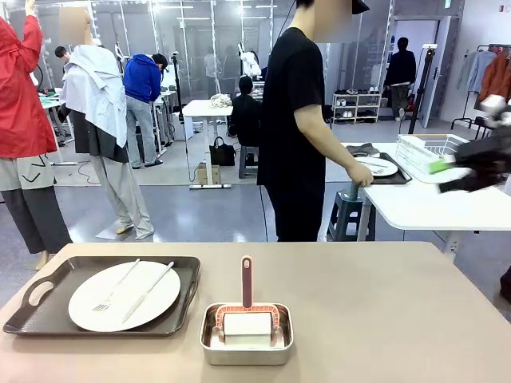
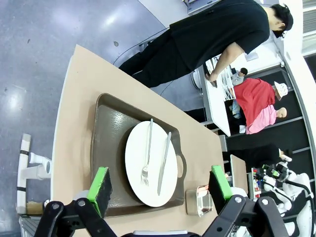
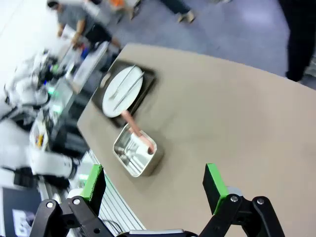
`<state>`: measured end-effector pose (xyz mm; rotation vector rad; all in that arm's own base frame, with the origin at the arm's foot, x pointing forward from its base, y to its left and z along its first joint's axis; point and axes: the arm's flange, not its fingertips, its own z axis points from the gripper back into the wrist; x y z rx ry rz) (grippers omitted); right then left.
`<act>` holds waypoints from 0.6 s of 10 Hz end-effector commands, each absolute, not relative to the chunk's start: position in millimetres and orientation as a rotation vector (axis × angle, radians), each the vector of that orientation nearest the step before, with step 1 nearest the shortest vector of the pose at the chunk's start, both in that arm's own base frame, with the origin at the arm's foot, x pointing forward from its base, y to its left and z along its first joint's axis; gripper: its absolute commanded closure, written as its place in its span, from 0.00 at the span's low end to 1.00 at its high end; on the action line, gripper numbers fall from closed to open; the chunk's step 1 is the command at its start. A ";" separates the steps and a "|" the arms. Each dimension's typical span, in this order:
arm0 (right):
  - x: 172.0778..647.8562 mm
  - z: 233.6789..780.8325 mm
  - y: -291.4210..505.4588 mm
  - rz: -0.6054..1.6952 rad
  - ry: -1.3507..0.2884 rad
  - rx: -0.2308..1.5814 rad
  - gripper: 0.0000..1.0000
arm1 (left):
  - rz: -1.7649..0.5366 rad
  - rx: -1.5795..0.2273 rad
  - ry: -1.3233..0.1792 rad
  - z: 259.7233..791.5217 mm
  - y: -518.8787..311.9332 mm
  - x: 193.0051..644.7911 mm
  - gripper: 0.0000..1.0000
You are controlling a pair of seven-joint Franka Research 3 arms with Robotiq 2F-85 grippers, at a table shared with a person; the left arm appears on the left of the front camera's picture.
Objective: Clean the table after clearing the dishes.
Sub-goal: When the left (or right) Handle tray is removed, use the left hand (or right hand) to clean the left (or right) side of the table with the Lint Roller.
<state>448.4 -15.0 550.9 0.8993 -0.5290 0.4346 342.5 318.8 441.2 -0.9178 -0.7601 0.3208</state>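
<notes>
The brown table (image 1: 375, 303) carries a dark tray (image 1: 48, 315) at its left. On the tray lies a white plate (image 1: 80, 307) with a fork (image 1: 116, 286) and a knife (image 1: 150, 291). My left gripper (image 2: 160, 182) hangs open high up on the near side of that plate (image 2: 136, 170) and tray (image 2: 111, 128), holding nothing. My right gripper (image 3: 153, 181) is open and empty too, high over the table's (image 3: 232, 118) right part. It shows blurred at the right edge (image 1: 447, 174). On a white side table, a person's hand rests at a second plate (image 1: 382, 167) on a second tray (image 1: 397, 179).
A small steel pan (image 1: 246, 345) stands at the table's front middle with a red-handled cleaning tool (image 1: 247, 283) in it. A white dish rack (image 1: 427, 152) sits on the side table (image 1: 431, 209). The person in black stands between the two tables.
</notes>
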 end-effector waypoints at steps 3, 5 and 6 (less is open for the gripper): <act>461.4 527.7 121.5 0.785 -0.410 0.652 0.00 | 0.312 -0.932 -0.763 442.8 321.1 341.9 0.00; 460.5 515.3 175.3 0.895 -0.350 0.597 0.00 | 0.312 -0.932 -0.763 442.8 321.1 341.9 0.00; 462.6 514.1 200.8 0.974 -0.329 0.549 0.00 | 0.312 -0.932 -0.763 442.8 321.1 341.9 0.00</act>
